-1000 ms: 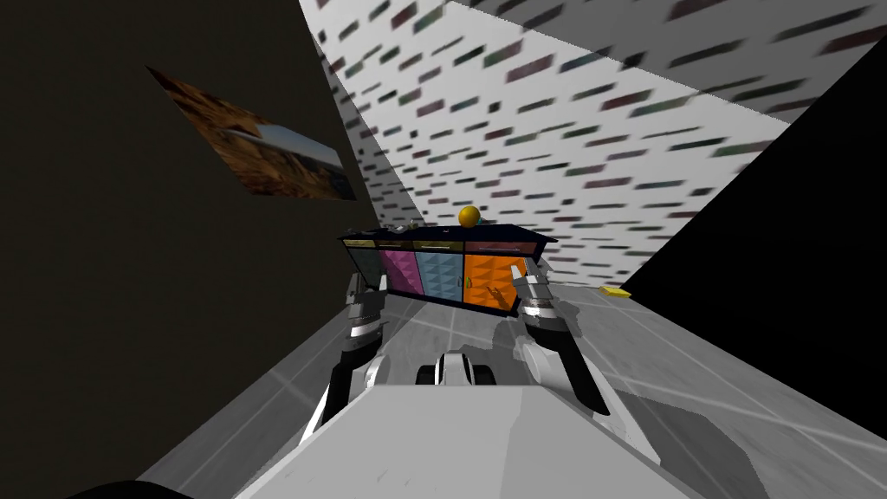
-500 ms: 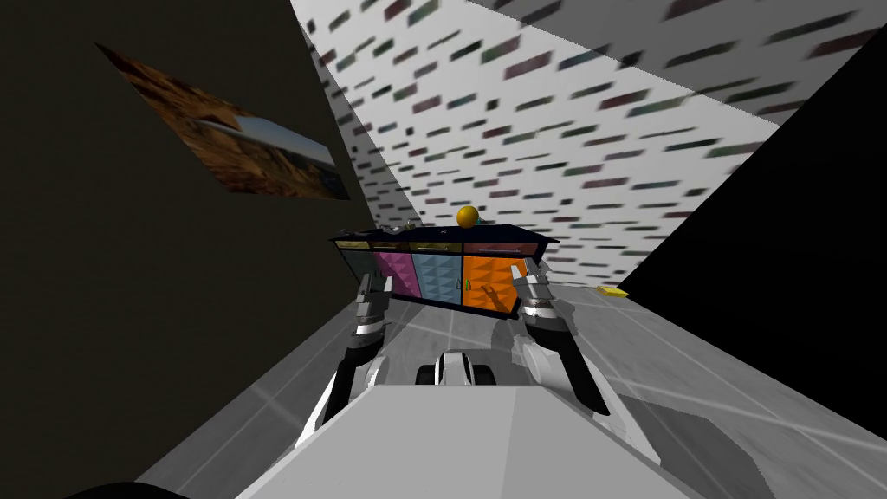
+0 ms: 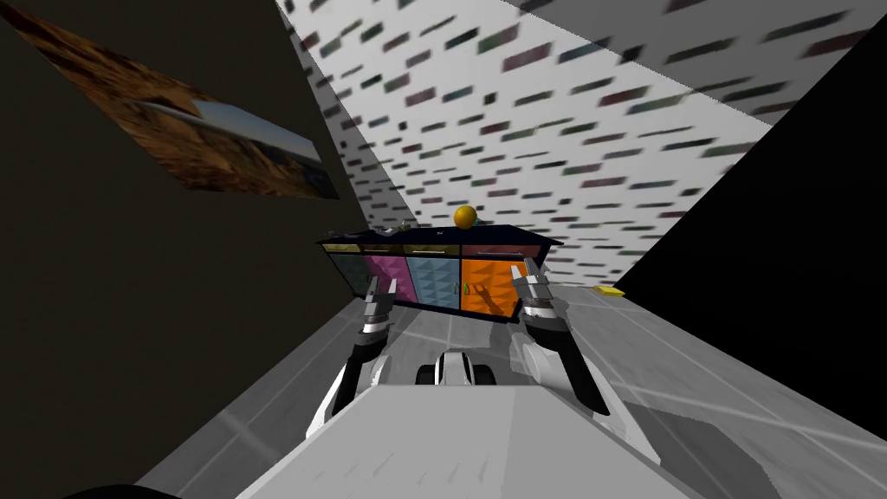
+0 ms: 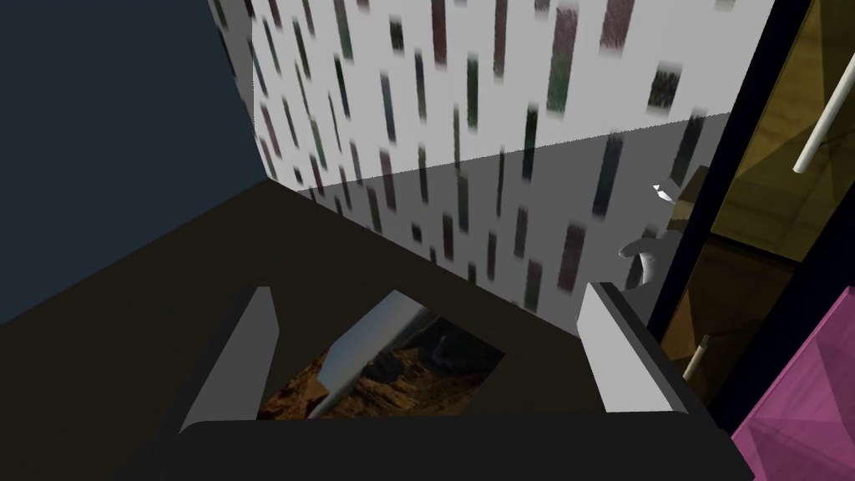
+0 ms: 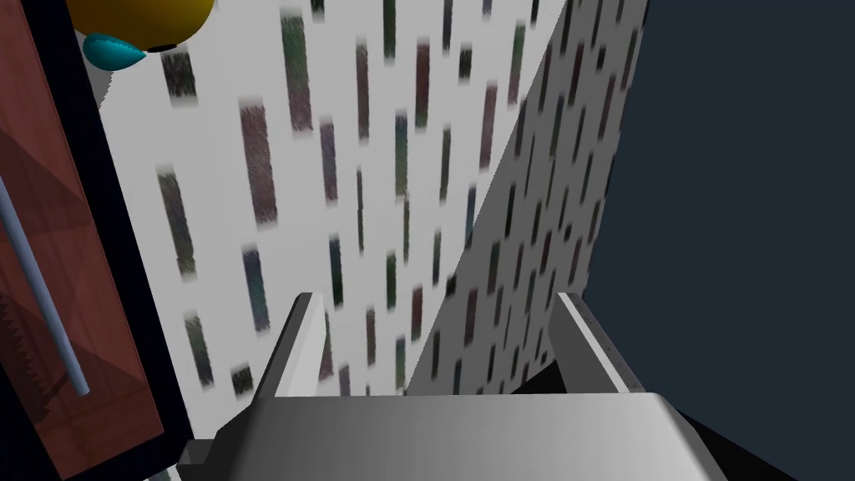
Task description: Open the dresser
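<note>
Straight ahead, the dresser (image 3: pixel 437 277) stands shut against a white wall (image 3: pixel 554 147) flecked with dark dashes.
It sits in the corner beside a dark wall (image 3: pixel 130 286) that bears a landscape picture (image 3: pixel 199 139). Its dark frame holds olive, pink, blue and orange door fronts under a row of drawers. The left gripper (image 3: pixel 381 288) and right gripper (image 3: pixel 529 275) hover before it without touching, each with fingers spread and nothing between them. A yellow ball (image 3: pixel 466 217) rests on the dresser top, and a small yellow object (image 3: pixel 611 292) lies on the floor to its right.
</note>
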